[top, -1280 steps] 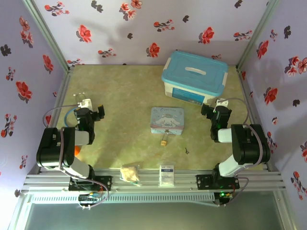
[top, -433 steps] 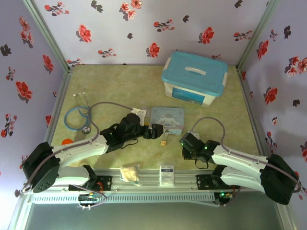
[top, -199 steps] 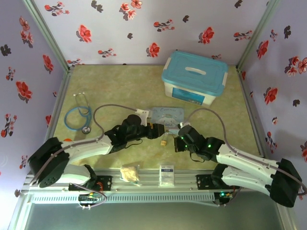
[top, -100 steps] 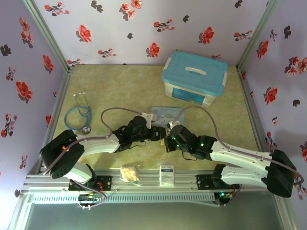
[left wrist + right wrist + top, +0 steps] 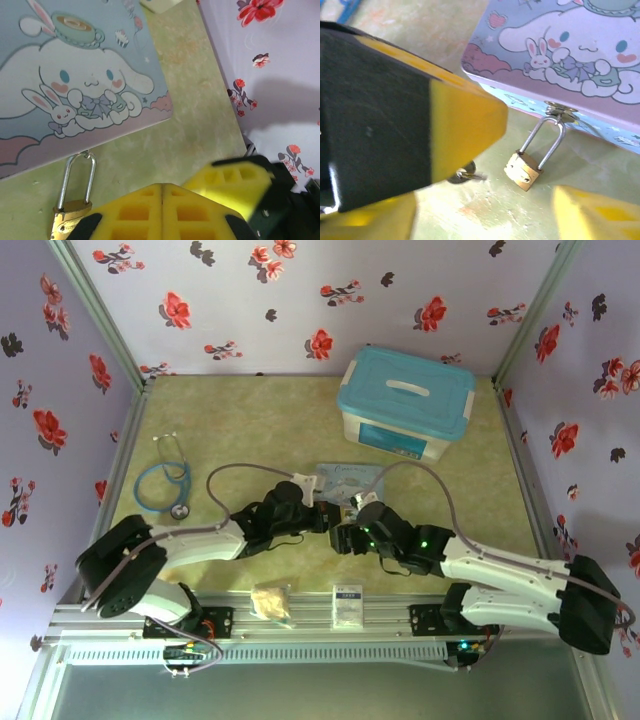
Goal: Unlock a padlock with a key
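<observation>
Near the middle of the table, the padlock (image 5: 522, 171) hangs with its shackle hooked through the hasp of the tin (image 5: 507, 96). The tin is therefore kept shut, and what is inside cannot be seen. The left gripper (image 5: 162, 189) has its jaws pressed together. The key (image 5: 464, 175) pokes out under them, so it seems pinched there (the contact itself is covered). It is a little apart from the padlock, probably ready to be brought to the keyhole. The right gripper (image 5: 480, 212) is spread wide, holds nothing and waits just beside the left one. The box (image 5: 405, 400) toward the far right corner is closed, so its contents are also hidden.
</observation>
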`<action>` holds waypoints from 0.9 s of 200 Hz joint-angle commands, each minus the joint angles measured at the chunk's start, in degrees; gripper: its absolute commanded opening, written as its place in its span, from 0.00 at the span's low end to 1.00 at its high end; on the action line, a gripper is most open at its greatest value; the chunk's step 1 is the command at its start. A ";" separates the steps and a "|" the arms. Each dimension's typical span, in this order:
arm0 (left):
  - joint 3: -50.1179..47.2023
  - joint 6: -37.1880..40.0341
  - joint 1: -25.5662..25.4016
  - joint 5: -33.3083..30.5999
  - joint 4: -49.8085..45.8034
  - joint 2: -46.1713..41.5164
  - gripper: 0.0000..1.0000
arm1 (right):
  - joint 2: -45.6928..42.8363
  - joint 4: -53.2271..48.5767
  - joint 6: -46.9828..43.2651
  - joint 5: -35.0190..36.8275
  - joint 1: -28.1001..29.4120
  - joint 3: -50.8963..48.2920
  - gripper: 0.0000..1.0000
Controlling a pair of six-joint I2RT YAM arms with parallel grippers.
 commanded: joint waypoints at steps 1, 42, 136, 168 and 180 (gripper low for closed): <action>0.84 7.11 0.12 -2.35 -5.56 -7.49 0.00 | -7.13 11.87 -0.19 -8.25 -5.69 -3.45 0.84; -0.54 13.00 3.21 -0.35 -7.35 -19.25 0.00 | -12.07 38.02 5.66 -22.75 -11.99 -9.74 0.89; -0.84 12.19 3.80 3.50 0.05 -27.48 0.00 | -1.75 65.25 12.07 -34.18 -11.11 -8.22 0.51; -0.25 12.08 3.80 3.04 1.73 -27.60 0.00 | -0.57 66.99 12.09 -34.45 -10.60 -8.21 0.42; -0.12 11.96 3.80 2.82 2.02 -27.60 0.00 | -0.61 67.24 12.06 -34.37 -10.31 -8.54 0.42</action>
